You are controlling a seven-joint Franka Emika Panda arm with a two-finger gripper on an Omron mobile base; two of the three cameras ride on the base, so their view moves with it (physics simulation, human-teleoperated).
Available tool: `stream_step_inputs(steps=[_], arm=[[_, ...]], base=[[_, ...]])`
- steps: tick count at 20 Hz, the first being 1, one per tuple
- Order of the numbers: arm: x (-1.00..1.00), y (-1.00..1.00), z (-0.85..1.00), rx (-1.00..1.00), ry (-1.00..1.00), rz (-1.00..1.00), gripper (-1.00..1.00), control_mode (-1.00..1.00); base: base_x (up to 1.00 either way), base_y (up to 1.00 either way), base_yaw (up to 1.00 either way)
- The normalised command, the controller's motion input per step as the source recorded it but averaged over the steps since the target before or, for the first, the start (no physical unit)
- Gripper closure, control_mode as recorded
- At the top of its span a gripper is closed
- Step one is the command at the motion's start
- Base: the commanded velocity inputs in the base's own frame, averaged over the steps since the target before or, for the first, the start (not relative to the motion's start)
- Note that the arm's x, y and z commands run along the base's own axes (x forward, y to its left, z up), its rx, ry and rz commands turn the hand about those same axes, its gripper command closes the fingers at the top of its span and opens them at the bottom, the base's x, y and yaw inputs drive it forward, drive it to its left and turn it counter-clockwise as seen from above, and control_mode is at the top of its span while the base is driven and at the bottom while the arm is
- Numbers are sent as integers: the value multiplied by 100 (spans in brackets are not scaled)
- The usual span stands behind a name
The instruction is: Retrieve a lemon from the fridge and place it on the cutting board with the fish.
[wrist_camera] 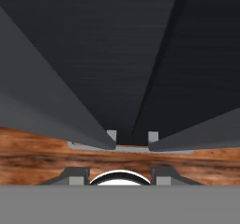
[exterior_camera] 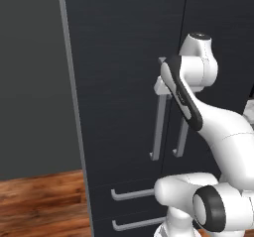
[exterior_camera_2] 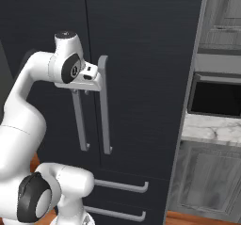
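Observation:
The fridge point(exterior_camera: 119, 57) stands right in front of me, tall and charcoal black, with both doors closed point(exterior_camera_2: 141, 40). My gripper point(exterior_camera_2: 84, 90) is up at the top end of the left bar handle point(exterior_camera_2: 81, 125), beside the right handle point(exterior_camera_2: 104, 106). From the left base view the gripper point(exterior_camera: 161, 89) sits over the left handle point(exterior_camera: 158, 132). The hand view looks down the doors point(wrist_camera: 117, 40) between the two handles point(wrist_camera: 47, 101). There the gripper point(wrist_camera: 119, 175) is open, its tips a little apart with nothing between them. The lemon, the cutting board and the fish are out of view.
Two drawer handles point(exterior_camera_2: 122, 186) run across the fridge below the doors. Wooden floor point(exterior_camera: 39, 201) and a grey wall point(exterior_camera: 30, 82) lie to the left. To the right are grey wood-grain cupboards point(exterior_camera_2: 207, 191), a dark built-in appliance point(exterior_camera_2: 216, 97) and a marbled counter point(exterior_camera_2: 212, 132).

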Motion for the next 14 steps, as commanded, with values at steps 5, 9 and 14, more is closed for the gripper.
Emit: stream_step_inputs(steps=[5,9,14], arm=[[0,0,0,0,0,0,-100,100],[0,0,0,0,0,0,-100,100],[0,0,0,0,0,0,-100,100]], base=[[0,0,0],[0,0,0],[-4,0,0]])
